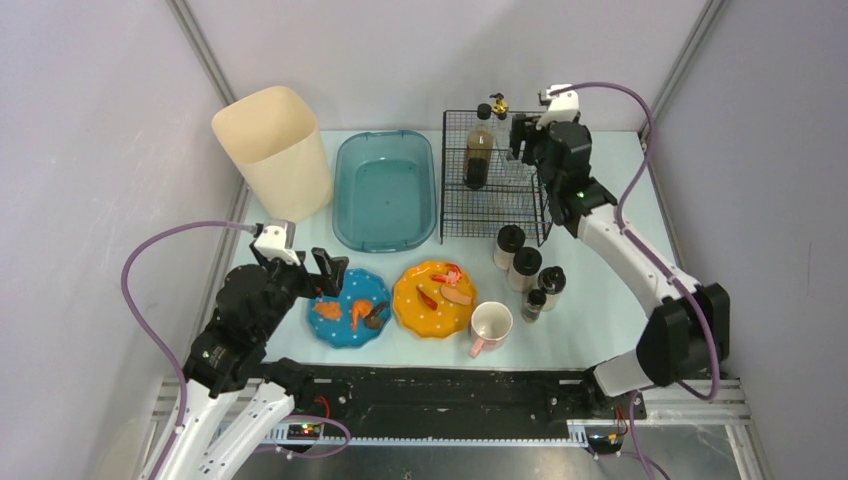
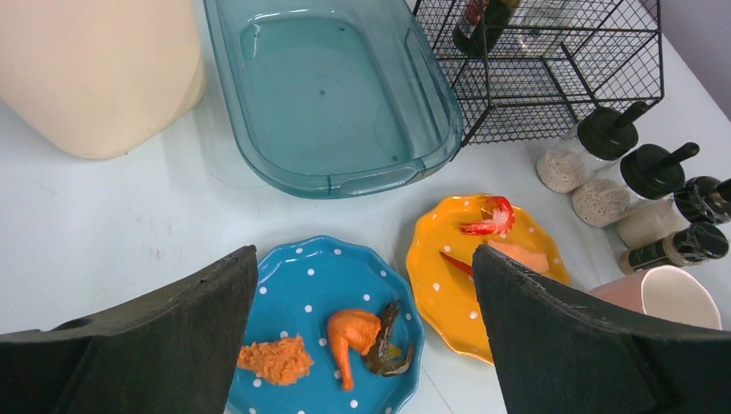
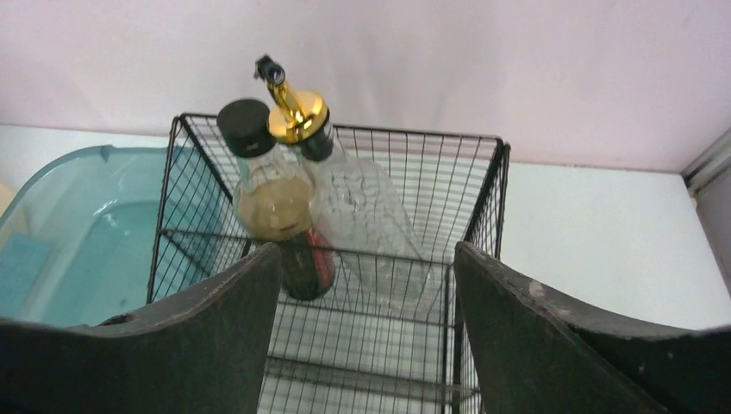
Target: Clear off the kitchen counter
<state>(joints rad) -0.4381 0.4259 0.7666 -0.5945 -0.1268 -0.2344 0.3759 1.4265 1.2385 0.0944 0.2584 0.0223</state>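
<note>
Black wire rack (image 1: 495, 200) on worktop (image 1: 575, 322) | my right hand (image 3: 365, 247) above rack, released | my left hand (image 2: 364, 252) well left of rack, released

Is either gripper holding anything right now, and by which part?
Nothing is held. Left gripper open over the blue plate, right gripper open over the wire rack.

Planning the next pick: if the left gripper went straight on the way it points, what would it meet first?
Probably the blue dotted plate, near the orange food piece lying on it. The open left gripper frames that spot, though depth is hard to judge.
</note>
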